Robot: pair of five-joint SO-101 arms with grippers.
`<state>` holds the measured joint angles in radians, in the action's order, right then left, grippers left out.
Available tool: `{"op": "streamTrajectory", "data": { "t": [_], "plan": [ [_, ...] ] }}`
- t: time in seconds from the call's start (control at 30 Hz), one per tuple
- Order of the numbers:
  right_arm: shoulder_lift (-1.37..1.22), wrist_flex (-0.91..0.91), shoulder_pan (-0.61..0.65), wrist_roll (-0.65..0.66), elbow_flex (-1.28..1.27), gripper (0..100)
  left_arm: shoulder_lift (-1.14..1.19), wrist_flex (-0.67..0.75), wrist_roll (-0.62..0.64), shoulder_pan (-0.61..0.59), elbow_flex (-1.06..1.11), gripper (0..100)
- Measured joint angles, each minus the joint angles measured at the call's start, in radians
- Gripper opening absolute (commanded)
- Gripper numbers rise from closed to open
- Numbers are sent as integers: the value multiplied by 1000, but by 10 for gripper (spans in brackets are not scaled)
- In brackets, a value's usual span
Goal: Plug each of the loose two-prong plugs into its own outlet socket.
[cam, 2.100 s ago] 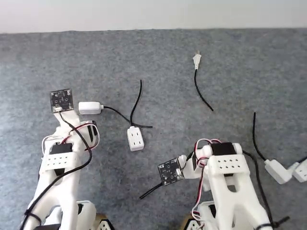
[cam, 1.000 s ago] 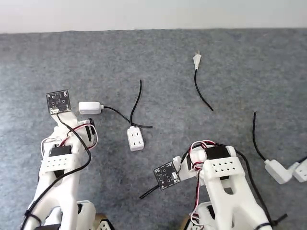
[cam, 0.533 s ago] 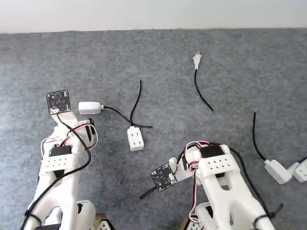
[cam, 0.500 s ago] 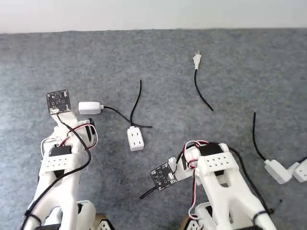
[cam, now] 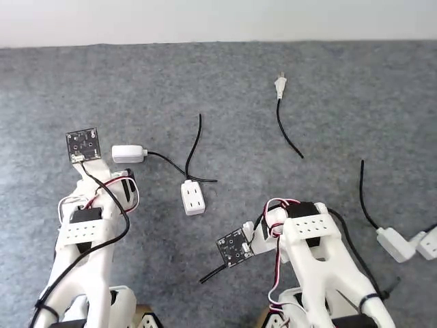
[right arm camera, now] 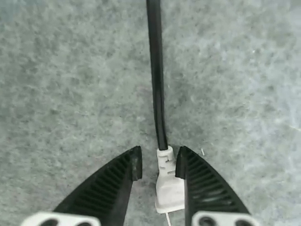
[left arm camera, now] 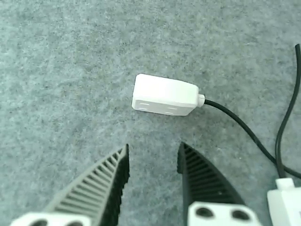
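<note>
Step in hand: pickup of a loose plug by the right arm.

Right gripper [right arm camera: 159, 150]: down at the table [right arm camera: 70, 70], jaws part-open and straddling the plug [right arm camera: 167, 186], which lies flat between them. One jaw looks to be touching the plug body; the other stands just clear. Not yet pinched. The cord [right arm camera: 156, 70] runs straight away from the jaws.

Left gripper [left arm camera: 154, 148]: jaws part-open, empty, and just short of a socket [left arm camera: 164, 96] lying flat on the table, apart from both jaws.

Judgement: the right jaws must next close squarely on the plug body, not the cord, then lift and carry it to a socket. The left jaws would likely need to hold that socket steady against the push.
</note>
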<state>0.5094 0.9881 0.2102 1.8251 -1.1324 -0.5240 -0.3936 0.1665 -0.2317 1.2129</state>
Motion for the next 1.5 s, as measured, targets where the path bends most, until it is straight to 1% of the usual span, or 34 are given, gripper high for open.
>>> {"op": "streamTrajectory", "data": {
  "t": [0.2,0.33,0.57,0.63,0.7,0.77,1.0,1.07,1.13,1.33,1.5],
  "plan": [
    [0,-28,-2,0,0,121,0,0,0,0,0,163],
    [-3,-28,0,0,0,81,0,0,0,0,0,163],
    [-107,-89,2,3,23,76,0,0,0,0,0,163],
    [-123,-89,2,3,34,54,0,0,0,0,0,163],
    [-129,-89,2,3,38,6,0,0,0,0,0,163],
    [-132,-95,2,3,40,17,0,0,0,0,0,163],
    [-146,-98,3,-3,57,10,0,0,0,0,0,163],
    [-150,-98,12,-78,75,10,0,0,0,0,0,163],
    [-152,-98,48,-218,109,10,0,0,0,0,0,163],
    [-152,-101,163,-796,310,9,0,0,0,0,0,163],
    [-152,-104,173,-1221,414,8,0,0,0,0,0,163]
  ]
}}
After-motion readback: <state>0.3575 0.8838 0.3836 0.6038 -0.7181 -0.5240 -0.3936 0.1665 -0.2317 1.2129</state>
